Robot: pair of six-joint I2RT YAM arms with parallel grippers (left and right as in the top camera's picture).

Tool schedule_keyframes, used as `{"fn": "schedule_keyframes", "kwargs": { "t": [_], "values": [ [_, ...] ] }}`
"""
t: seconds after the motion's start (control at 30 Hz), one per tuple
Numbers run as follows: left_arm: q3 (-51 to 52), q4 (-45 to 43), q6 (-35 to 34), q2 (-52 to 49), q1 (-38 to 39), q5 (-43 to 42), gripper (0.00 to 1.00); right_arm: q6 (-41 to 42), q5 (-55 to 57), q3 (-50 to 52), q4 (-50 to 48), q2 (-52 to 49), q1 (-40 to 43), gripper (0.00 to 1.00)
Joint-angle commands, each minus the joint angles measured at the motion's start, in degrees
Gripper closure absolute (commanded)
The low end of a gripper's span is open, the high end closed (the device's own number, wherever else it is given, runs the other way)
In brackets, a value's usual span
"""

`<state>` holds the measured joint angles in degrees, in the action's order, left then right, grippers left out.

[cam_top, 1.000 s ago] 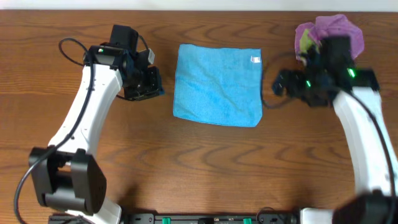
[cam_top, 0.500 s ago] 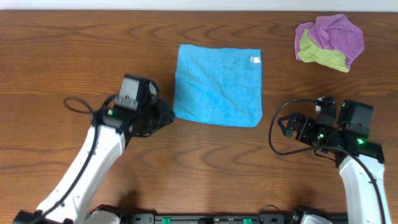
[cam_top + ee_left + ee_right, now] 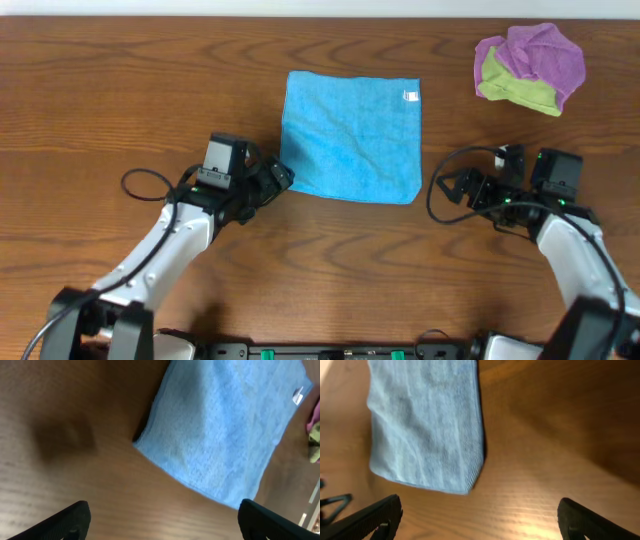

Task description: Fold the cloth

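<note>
Both arms have drawn in beside the cloth [image 3: 350,135], left gripper [image 3: 278,178] and right gripper [image 3: 447,190] spread wide; it looks soft, light, limp, best pinched at its near corners.

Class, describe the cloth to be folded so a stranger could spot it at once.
On the wooden table, look between the left gripper and the right gripper. The blue cloth lies flat and square with a white tag at one corner, unlike the crumpled purple and green heap far right.
</note>
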<state>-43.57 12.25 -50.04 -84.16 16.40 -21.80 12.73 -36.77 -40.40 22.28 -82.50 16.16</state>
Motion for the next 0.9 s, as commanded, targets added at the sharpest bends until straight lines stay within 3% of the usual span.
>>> {"fn": "schedule_keyframes", "kwargs": {
  "t": [0.0, 0.4, 0.87],
  "values": [
    [0.33, -1.55, -1.92, -2.80, 0.02, 1.29, 0.05, 3.74, -4.20, 0.35, -2.14, -3.50, -0.74, 0.01],
    [0.33, -12.76, -5.75, -12.68, -2.86, -2.23, 0.05, 10.60, -0.63, 0.35, -12.28, -10.69, -9.33, 0.01],
    [0.33, -18.73, -8.92, -15.87, -2.95, -2.40, 0.05, 14.49, 4.20, 0.35, -14.21, -11.54, -14.03, 0.01]
  ]
}}
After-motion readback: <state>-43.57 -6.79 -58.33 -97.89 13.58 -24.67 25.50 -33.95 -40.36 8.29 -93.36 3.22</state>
